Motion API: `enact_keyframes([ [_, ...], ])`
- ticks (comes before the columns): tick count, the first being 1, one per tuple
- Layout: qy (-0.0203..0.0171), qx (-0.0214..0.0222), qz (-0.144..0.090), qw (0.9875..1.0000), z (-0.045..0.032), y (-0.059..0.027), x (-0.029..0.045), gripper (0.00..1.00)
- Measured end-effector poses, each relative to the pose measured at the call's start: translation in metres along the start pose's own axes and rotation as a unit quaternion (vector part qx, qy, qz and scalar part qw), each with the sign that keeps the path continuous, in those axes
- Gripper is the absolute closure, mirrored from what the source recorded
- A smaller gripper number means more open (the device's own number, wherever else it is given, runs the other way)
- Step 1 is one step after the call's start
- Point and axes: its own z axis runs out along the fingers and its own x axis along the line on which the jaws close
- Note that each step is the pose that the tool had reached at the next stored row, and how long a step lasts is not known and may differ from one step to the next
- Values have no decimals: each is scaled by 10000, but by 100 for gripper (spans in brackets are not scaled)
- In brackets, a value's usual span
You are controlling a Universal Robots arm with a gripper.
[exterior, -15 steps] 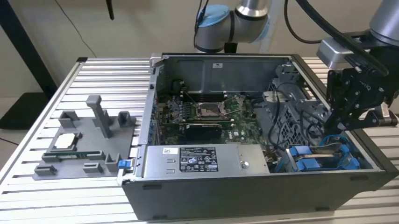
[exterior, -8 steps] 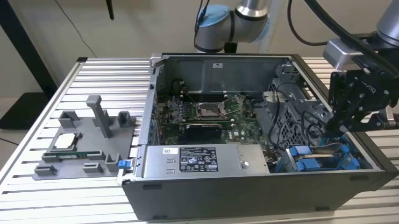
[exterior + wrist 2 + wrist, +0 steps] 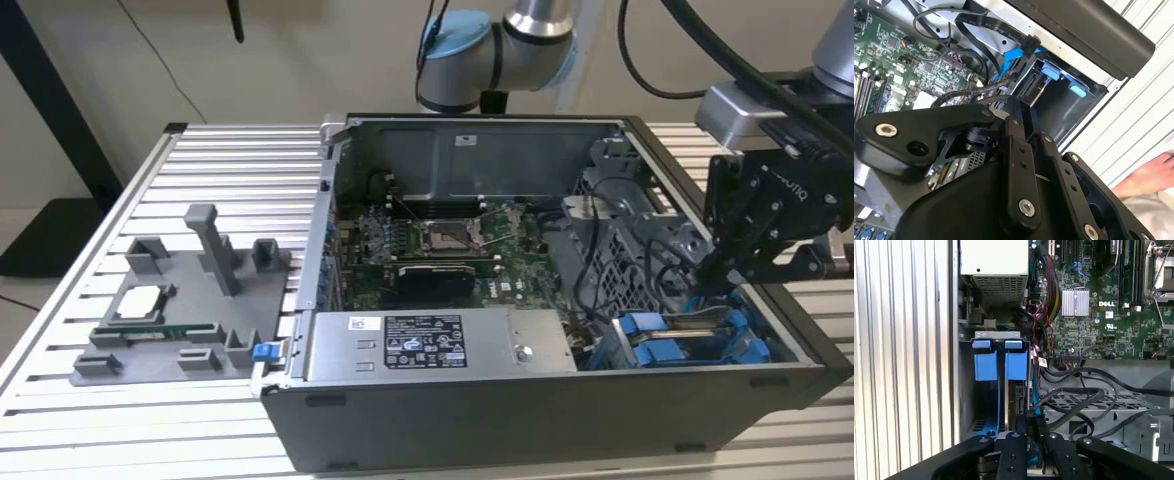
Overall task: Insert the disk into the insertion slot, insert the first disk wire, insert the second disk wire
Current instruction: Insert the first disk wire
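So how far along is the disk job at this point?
Done, it seems: the disk sits edge-on in the insertion slot, beside its blue tabs. In hand: the gripper is down at the disk's exposed end, among black cables. Left: a blue wire near the bay appears unplugged, so the wiring looks unfinished.

Counts at the open case
One case point(image 3: 534, 420), one arm point(image 3: 507, 50) with one gripper point(image 3: 1032, 416); inside, one motherboard point(image 3: 1114, 340), one power supply point(image 3: 534, 345), one heatsink point(image 3: 1075, 302), one slot point(image 3: 966, 395) with two blue tabs point(image 3: 985, 360); one grey fixture point(image 3: 174, 320) on one table point(image 3: 80, 420); one person's hand point(image 3: 1149, 175).
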Motion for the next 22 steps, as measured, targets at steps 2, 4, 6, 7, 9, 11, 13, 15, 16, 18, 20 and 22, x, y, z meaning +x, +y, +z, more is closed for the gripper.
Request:
enact_keyframes([
  [2,0,0,0,10000,1,-1,0,100],
  [4,-5,-1,-1,10000,5,-19,0,100],
  [6,-20,-10,-1,10000,11,-54,-1,100],
  [7,-34,-13,-1,10000,19,-67,-1,100],
  [9,-55,-19,-1,10000,38,-87,0,100],
  [11,-76,-20,-1,10000,58,-95,1,100],
  [13,-93,-20,-1,10000,89,-98,2,100],
  [15,-99,-21,-1,9999,124,-100,3,100],
  [16,-101,-21,-2,9999,138,-101,4,100],
  [18,-102,-21,-2,9999,157,-108,10,100],
  [20,-102,-21,-2,9999,164,-120,23,100],
  [22,-102,-22,-2,9999,171,-129,35,100],
])
